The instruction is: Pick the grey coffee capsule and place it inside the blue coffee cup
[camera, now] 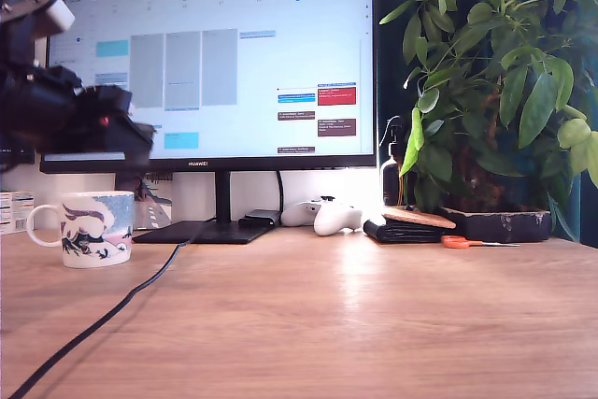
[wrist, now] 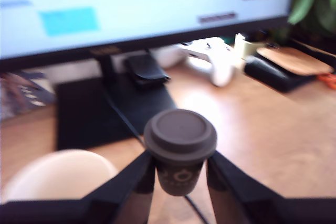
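Observation:
In the wrist view my gripper point(wrist: 180, 174) is shut on the grey coffee capsule point(wrist: 180, 140), held upright with its wide rim up and a finger point(wrist: 137, 177) on each side. The white mouth of the blue coffee cup point(wrist: 58, 174) shows just beside and below the capsule. In the exterior view the blue coffee cup point(camera: 93, 228), white with a blue and pink wave pattern, stands at the exterior view's left on the wooden desk. The dark arm point(camera: 65, 109) hangs above it; the capsule cannot be made out there.
A monitor point(camera: 210, 63) on a black stand point(camera: 210, 229) fills the back. A black cable point(camera: 103, 317) crosses the desk point(camera: 327, 324). A white game controller point(camera: 332, 217), a black wallet point(camera: 411, 228), orange scissors point(camera: 462, 242) and a potted plant point(camera: 500, 91) stand at the exterior view's right.

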Robot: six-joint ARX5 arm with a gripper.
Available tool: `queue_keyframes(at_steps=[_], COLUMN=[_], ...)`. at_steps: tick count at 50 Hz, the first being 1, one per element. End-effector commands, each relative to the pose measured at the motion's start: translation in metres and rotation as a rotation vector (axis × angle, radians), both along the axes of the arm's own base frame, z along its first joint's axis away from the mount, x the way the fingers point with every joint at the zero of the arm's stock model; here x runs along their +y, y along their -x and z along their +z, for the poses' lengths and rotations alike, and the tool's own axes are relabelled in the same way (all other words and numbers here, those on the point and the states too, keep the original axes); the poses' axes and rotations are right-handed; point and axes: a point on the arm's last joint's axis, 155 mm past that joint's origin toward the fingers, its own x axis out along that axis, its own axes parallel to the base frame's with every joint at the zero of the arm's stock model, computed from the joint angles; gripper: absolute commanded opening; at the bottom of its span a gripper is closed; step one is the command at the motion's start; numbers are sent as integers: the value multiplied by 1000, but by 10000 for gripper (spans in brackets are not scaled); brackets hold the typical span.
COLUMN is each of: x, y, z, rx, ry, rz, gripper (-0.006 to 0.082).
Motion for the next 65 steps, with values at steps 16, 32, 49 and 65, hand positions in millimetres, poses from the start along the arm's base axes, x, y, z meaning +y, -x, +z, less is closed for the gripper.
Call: queue_keyframes(at_steps=[16,32,49,65], x=[52,54,55,55], y=[-38,-42,-39,-42], z=[12,-15,-24,-18], rx=[1,63,106,90], ry=[-5,-12,-14,-17], rz=[127,131,135,134], gripper=[111,112,329,765])
